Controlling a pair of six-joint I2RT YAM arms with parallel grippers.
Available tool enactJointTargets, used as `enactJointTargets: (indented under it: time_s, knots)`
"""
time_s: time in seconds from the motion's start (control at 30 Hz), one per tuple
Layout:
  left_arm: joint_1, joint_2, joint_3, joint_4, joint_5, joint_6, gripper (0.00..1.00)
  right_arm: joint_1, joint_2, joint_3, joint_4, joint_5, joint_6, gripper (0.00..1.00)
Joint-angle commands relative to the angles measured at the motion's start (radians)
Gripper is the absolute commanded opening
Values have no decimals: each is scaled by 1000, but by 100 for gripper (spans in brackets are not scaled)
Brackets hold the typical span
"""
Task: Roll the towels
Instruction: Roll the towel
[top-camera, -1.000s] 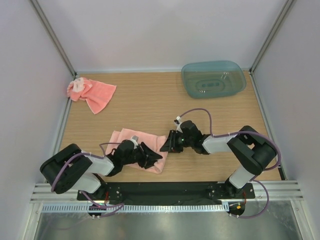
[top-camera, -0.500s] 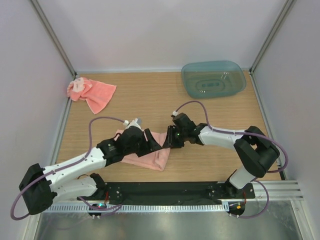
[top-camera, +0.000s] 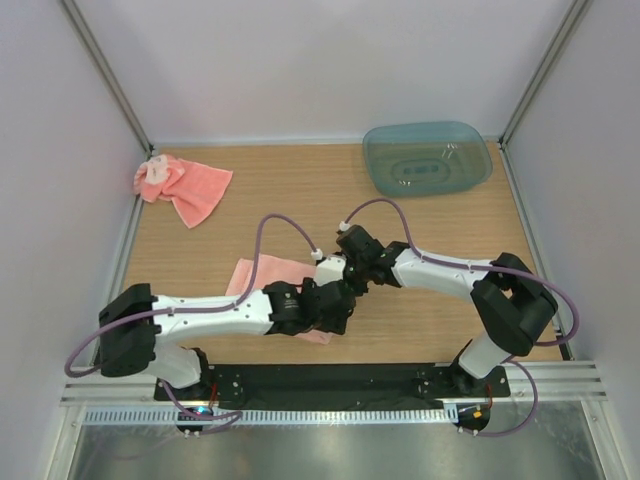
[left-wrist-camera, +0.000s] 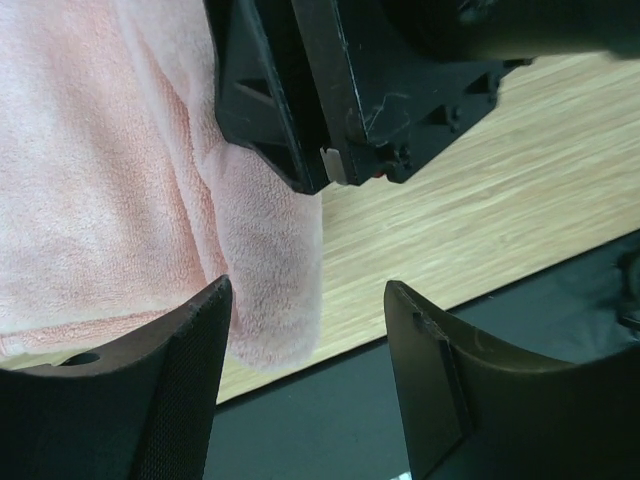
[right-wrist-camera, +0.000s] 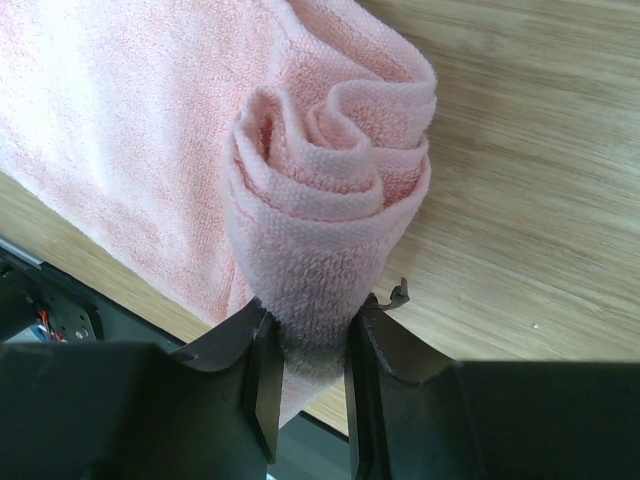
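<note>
One salmon-pink towel (top-camera: 262, 273) lies on the table in front of the arms, mostly hidden under them. In the right wrist view its end is wound into a roll (right-wrist-camera: 330, 150), and my right gripper (right-wrist-camera: 308, 330) is shut on that roll. From above, the right gripper (top-camera: 338, 274) sits at the towel's right end. My left gripper (left-wrist-camera: 307, 300) is open, its jaws wide over the towel's near corner (left-wrist-camera: 270, 250) and the table's front edge, holding nothing. From above, it (top-camera: 338, 308) is just in front of the right gripper. The second towel (top-camera: 185, 187) lies crumpled at the back left.
A translucent blue-green tub (top-camera: 427, 158) stands at the back right. The black base rail (top-camera: 330, 380) runs along the table's near edge, close below the left gripper. Grey walls and frame posts close in the table on three sides.
My left arm has risen slightly and turned its gripper near the towel's right end. My right gripper has shifted slightly left and back, holding the towel's end.
</note>
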Motion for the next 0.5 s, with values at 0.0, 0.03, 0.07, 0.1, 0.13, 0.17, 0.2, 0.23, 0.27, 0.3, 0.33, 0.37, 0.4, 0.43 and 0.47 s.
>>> enactJointTargets:
  time_s: [0.0,0.03,0.07,0.1,0.13,0.17,0.2,0.23,0.27,0.3,0.33,0.37,0.4,0.43,0.47]
  knots:
    - [-23,55,31,-7,-58,19,63,5,0,43,-32,31,-15,27]
    - [-35,77,25,2,-50,11,63,5,5,43,-32,31,-15,27]
    - [-38,84,22,8,-49,7,63,5,5,43,-32,31,-14,27]
    - [-42,90,17,14,-47,-2,63,5,3,41,-29,33,-12,27]
    - [-49,100,11,20,-43,-8,63,3,5,40,-26,33,-9,27]
    - [-52,101,-6,26,-41,-19,63,5,6,40,-22,31,-9,27]
    - [-55,103,-15,40,-41,-25,63,5,9,40,-18,28,-6,27]
    - [-56,106,-26,51,-29,-28,63,5,12,41,-17,27,-5,27]
    - [-59,112,-44,60,-23,-35,63,5,17,45,-12,22,0,27]
    - [-65,115,-52,72,-21,-39,62,5,19,45,-11,19,0,27]
    - [-69,120,-58,75,-21,-45,62,5,23,48,-9,17,0,27]
    - [-73,129,-64,77,-21,-56,62,5,23,49,-11,16,3,27]
    - [-78,135,-76,83,-21,-62,61,3,26,52,-11,16,3,27]
    - [-81,140,-79,85,-23,-68,61,5,28,52,-9,16,3,27]
    - [-82,149,-85,88,-24,-71,61,5,31,55,-9,14,3,27]
